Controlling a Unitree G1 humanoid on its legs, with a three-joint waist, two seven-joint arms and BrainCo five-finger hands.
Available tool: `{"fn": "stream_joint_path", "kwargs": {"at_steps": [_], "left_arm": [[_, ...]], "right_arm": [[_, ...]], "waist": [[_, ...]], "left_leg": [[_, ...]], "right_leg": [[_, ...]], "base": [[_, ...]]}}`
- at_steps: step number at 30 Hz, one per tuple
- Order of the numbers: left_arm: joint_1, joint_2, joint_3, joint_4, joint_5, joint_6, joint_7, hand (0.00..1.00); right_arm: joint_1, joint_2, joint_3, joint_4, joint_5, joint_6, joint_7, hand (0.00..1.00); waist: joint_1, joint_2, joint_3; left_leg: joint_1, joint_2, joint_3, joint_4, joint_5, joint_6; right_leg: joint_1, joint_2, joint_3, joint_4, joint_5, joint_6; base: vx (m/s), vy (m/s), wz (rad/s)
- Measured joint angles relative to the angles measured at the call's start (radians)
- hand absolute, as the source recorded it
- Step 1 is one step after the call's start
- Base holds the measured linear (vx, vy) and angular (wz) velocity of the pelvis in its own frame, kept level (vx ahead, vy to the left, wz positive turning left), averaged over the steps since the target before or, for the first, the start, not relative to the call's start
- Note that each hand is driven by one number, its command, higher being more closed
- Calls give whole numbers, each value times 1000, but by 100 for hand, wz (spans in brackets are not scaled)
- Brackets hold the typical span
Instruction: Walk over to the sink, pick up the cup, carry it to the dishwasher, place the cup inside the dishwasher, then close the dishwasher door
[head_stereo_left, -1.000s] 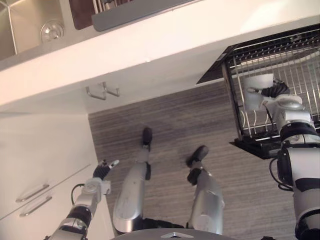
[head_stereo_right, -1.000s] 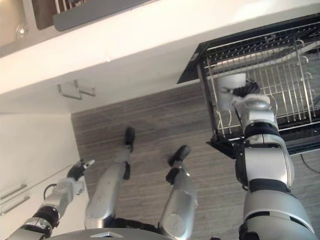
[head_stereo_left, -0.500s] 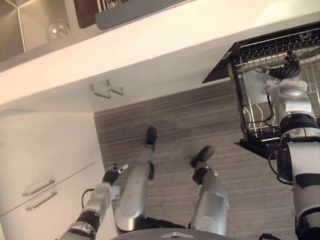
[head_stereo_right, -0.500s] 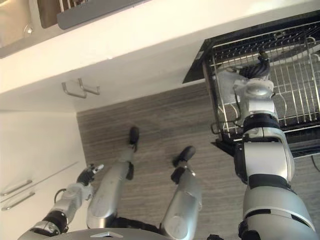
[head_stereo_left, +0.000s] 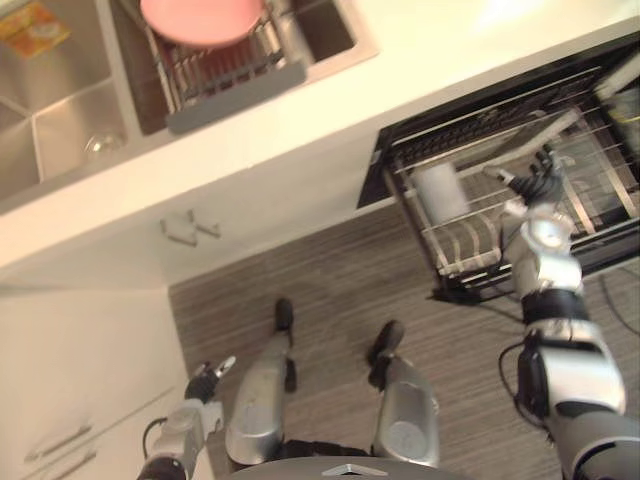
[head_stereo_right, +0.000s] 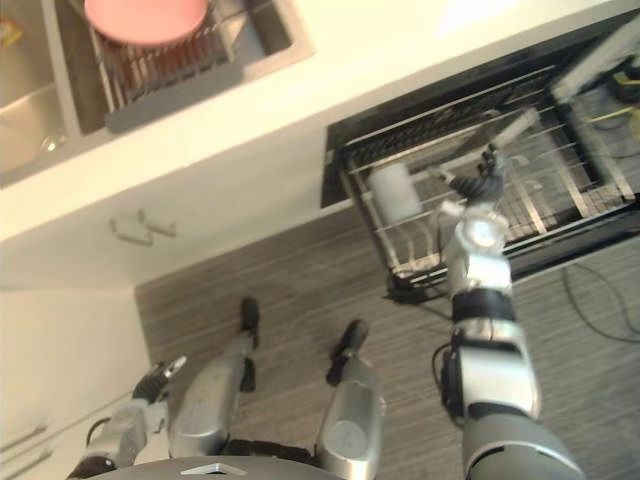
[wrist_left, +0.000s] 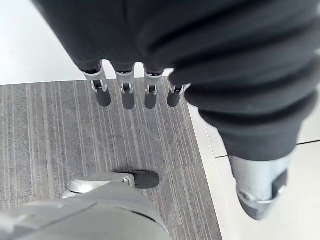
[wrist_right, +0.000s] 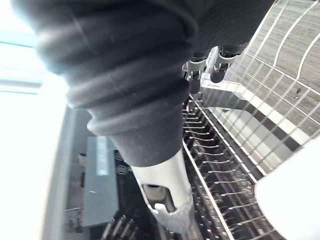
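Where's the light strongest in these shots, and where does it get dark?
Left eye view: the white countertop glares brightest above the dishwasher, whose inside behind the rack lies dark, the cup standing out pale. Right wrist view: a bright white band runs beside the right hand. Left wrist view: the grey floor past the left hand is evenly lit.

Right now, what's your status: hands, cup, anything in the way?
Both hands open: left hand low by the cabinet, right hand over the rack. Cup in the rack, clear of the hand. Rack pulled out, dishwasher not yet shut.
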Motion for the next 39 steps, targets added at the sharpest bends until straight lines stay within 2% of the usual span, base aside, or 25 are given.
{"fn": "stream_joint_path", "kwargs": {"at_steps": [2,4,5,7,8,10,12,13,14,16,17,18,20,22,26,29,31,33,34,35,36,37,38,39], "left_arm": [[19,2,19,1,-4,12,4,0],[34,-2,19,5,-13,25,30,0],[37,-4,18,5,-13,28,34,0],[58,-19,18,11,-20,36,41,0],[64,-24,20,14,-26,35,41,0],[66,-34,20,35,-33,27,41,0],[72,-37,23,41,-34,18,38,0],[76,-38,27,43,-37,16,31,0],[83,-40,36,43,-43,16,22,0],[97,-40,41,48,-52,26,18,0],[101,-42,47,65,-53,36,11,0],[99,-42,53,70,-60,40,4,0],[101,-36,74,101,-69,44,-4,0],[107,-36,85,134,-69,44,-10,0],[123,-36,94,165,-69,34,-24,0],[130,-27,92,166,-58,19,-33,0],[130,-6,78,174,-41,23,-53,0],[129,10,54,179,-45,26,-54,0],[108,19,48,199,-81,49,-55,0],[101,21,45,205,-99,61,-62,0],[99,24,45,208,-113,72,-79,0],[101,30,42,203,-108,80,-110,0],[101,38,35,197,-108,78,-119,0],[101,54,17,193,-108,74,-128,0]], "right_arm": [[130,86,-12,-159,47,-10,-30,0],[315,199,-13,-326,101,-80,-41,0],[356,225,-13,-362,109,-101,-39,0],[469,305,-13,-449,133,-187,-28,0],[484,317,-16,-461,137,-205,-19,0],[549,334,-29,-523,143,-259,65,0],[569,339,-29,-562,154,-276,148,0],[579,337,-28,-596,162,-279,225,0],[579,335,-28,-609,163,-278,262,0],[579,334,-14,-640,171,-275,333,0],[579,329,-6,-655,175,-275,363,0],[579,326,-3,-664,181,-272,367,0],[578,320,8,-686,183,-254,364,0],[580,310,4,-708,186,-253,356,0],[598,303,3,-716,222,-255,356,0],[636,307,-5,-716,253,-255,352,0],[662,313,-16,-716,298,-257,331,0],[672,320,-33,-715,318,-260,319,0],[672,318,-48,-715,329,-268,318,0],[672,319,-51,-715,329,-274,318,0],[672,319,-53,-716,330,-279,318,0],[672,322,-54,-716,338,-286,318,0],[675,327,-54,-716,338,-287,318,0],[684,337,-55,-716,338,-288,320,0]], "waist": [[-16,-29,-47],[-29,-54,-125],[-36,-59,-140],[-52,-65,-191],[-55,-64,-196],[-63,-50,-206],[-70,-46,-210],[-77,-44,-212],[-76,-41,-220],[-76,-35,-247],[-86,-37,-261],[-84,-32,-265],[-75,-43,-283],[-87,-43,-291],[-103,-47,-295],[-103,-66,-303],[-106,-99,-315],[-109,-120,-323],[-109,-117,-323],[-108,-118,-322],[-107,-120,-322],[-107,-125,-317],[-110,-134,-309],[-115,-142,-300]], "left_leg": [[47,9,16,3,-21,-7],[105,17,31,19,-58,-14],[119,18,33,29,-69,-13],[153,25,54,80,-122,-12],[162,28,61,99,-138,-10],[164,50,79,212,-213,0],[160,68,141,299,-245,24],[160,88,202,368,-255,41],[160,95,223,386,-261,48],[162,104,268,373,-264,54],[172,102,304,329,-268,59],[181,96,305,311,-261,62],[187,85,335,263,-247,61],[190,85,392,242,-237,55],[197,56,419,206,-212,51],[194,10,412,182,-211,55],[196,-51,388,157,-220,75],[207,-91,370,130,-223,87],[220,-110,354,99,-214,106],[227,-116,349,87,-213,109],[238,-120,337,68,-211,120],[269,-132,317,35,-212,129],[285,-134,300,33,-215,134],[292,-133,275,33,-223,144]], "right_leg": [[41,11,8,-6,-10,-6],[99,17,12,-7,-31,0],[117,18,12,-11,-36,2],[173,28,28,-38,-44,9],[190,30,33,-47,-43,11],[259,45,38,-79,-45,23],[301,50,37,-95,-48,22],[343,48,30,-106,-47,26],[356,46,24,-115,-46,28],[371,46,6,-134,-39,29],[378,47,-20,-147,-33,31],[385,44,-25,-153,-29,31],[388,43,-36,-189,-5,33],[388,31,-54,-212,12,41],[376,1,-57,-208,16,57],[353,-47,-62,-166,0,83],[326,-121,-83,-68,-42,105],[313,-169,-83,16,-49,116],[259,-207,-66,146,-27,62],[232,-218,-48,200,-13,32],[198,-230,-22,267,17,-14],[134,-245,52,396,89,-106],[106,-241,93,454,81,-95],[71,-213,147,528,23,-59]], "base": [[183,-134,-24],[159,-82,-17],[141,-51,-10],[109,-25,-24],[79,-7,-27],[23,5,-15],[7,26,6],[2,33,26],[-10,33,26],[-10,30,30],[2,19,46],[-30,2,36],[-38,-4,15],[3,19,21],[25,82,7],[71,131,13],[113,152,40],[155,149,52],[156,163,48],[78,117,40],[139,163,29],[129,117,32],[193,86,42],[191,2,55]]}}
